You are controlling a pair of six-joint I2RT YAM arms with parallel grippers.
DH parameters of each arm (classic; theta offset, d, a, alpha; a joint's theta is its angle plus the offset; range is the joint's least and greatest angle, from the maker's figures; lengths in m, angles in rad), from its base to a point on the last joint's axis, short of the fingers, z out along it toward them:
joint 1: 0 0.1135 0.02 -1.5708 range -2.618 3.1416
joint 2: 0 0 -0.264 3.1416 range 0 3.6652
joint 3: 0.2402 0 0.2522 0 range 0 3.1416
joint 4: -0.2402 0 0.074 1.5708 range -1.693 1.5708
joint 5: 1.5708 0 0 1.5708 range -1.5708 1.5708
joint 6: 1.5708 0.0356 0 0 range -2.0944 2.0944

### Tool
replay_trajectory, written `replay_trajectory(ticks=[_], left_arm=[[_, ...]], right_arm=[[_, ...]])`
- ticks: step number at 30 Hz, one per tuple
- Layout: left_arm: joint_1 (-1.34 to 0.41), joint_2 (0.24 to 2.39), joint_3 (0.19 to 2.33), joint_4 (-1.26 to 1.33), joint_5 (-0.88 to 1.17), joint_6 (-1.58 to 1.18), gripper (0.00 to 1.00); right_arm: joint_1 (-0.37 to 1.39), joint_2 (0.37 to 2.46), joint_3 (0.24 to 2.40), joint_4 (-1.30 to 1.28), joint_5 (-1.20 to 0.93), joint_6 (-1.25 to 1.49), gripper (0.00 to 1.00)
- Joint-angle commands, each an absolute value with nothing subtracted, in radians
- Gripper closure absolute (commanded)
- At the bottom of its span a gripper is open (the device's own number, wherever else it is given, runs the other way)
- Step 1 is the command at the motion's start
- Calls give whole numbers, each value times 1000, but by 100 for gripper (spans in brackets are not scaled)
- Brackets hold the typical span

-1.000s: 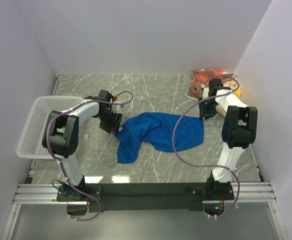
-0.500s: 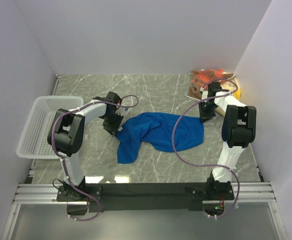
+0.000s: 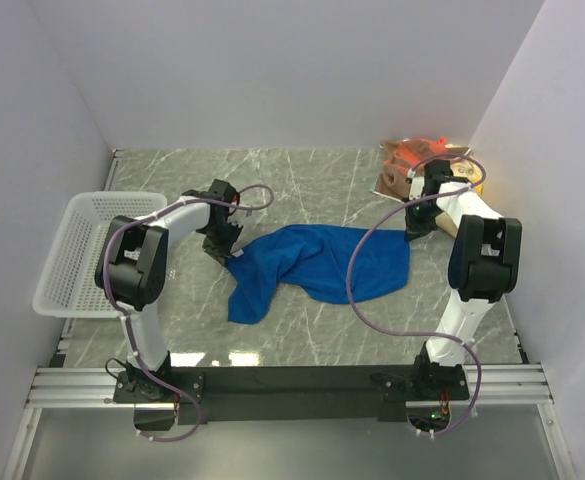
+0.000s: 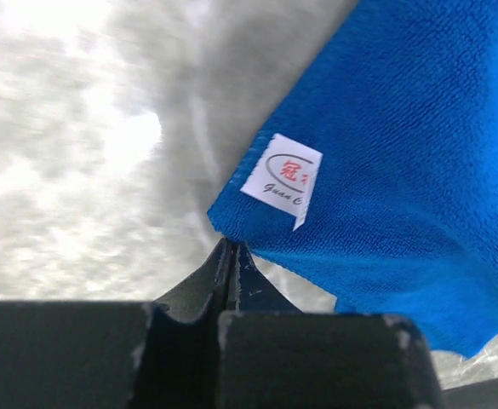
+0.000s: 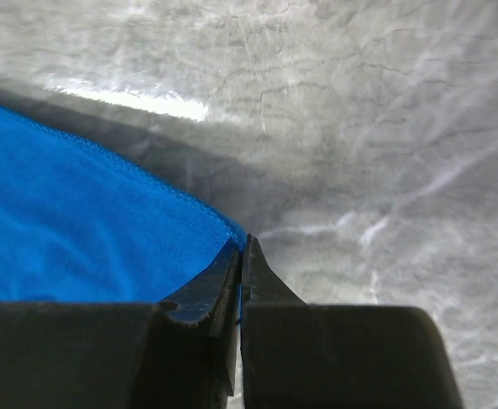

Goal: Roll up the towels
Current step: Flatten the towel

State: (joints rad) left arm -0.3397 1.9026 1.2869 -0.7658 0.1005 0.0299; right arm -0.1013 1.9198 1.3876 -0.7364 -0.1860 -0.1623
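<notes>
A royal blue towel (image 3: pixel 317 262) lies crumpled across the middle of the marble table. My left gripper (image 3: pixel 226 250) is shut on its left corner; the left wrist view shows that corner with a white label (image 4: pixel 281 179) just beyond the jaws (image 4: pixel 230 249). My right gripper (image 3: pixel 409 234) is shut on the towel's right corner, and in the right wrist view the hemmed blue edge (image 5: pixel 104 230) runs into the closed jaws (image 5: pixel 243 247). A brown-and-orange patterned towel (image 3: pixel 412 158) lies bunched in the far right corner, with a sliver of yellow towel (image 3: pixel 477 185) beside it.
A white mesh basket (image 3: pixel 80 250) stands at the left edge of the table. White walls close in the back and both sides. Purple cables loop off both arms over the table.
Both grippers have gone from open to shut on the blue towel's corners. The left corner has shifted slightly left and the towel's lower fold has drawn in.
</notes>
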Motion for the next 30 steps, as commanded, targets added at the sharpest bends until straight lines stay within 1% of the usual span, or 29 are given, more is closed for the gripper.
replay_trajectory(ticks=[1, 2, 4, 5, 6, 7, 8, 11, 23, 26, 27, 29, 30], left_arm=[[-304, 1836, 1338, -704, 97, 38, 99], [-304, 1833, 1344, -718, 100, 43, 99], [-304, 1833, 1350, -730, 121, 52, 89], [-304, 1829, 1341, -718, 129, 51, 77], [-304, 1819, 1335, -713, 129, 40, 71], [-304, 1818, 1330, -710, 130, 35, 61], [-304, 1819, 1328, -706, 130, 34, 58], [-304, 1838, 1331, -695, 118, 28, 53], [-327, 1913, 1330, -680, 95, 31, 52], [-334, 1928, 1316, -670, 66, 29, 54], [-334, 1934, 1313, -672, 55, 28, 56], [-334, 1948, 1312, -672, 45, 29, 67], [-333, 1950, 1310, -670, 43, 26, 76]], right_arm=[[-113, 1830, 1442, -765, -218, -183, 100], [-114, 1832, 1446, -770, -222, -184, 100], [-114, 1836, 1454, -778, -227, -186, 100], [-114, 1842, 1456, -781, -230, -184, 100], [-114, 1844, 1456, -781, -233, -183, 100], [-114, 1848, 1453, -781, -235, -183, 100], [-114, 1850, 1451, -781, -239, -181, 100], [-114, 1852, 1445, -778, -242, -181, 100], [-114, 1861, 1454, -788, -239, -186, 100], [-115, 1861, 1454, -792, -242, -189, 100], [-115, 1859, 1454, -793, -244, -190, 100], [-115, 1855, 1456, -798, -258, -195, 100], [-115, 1850, 1456, -799, -259, -195, 100]])
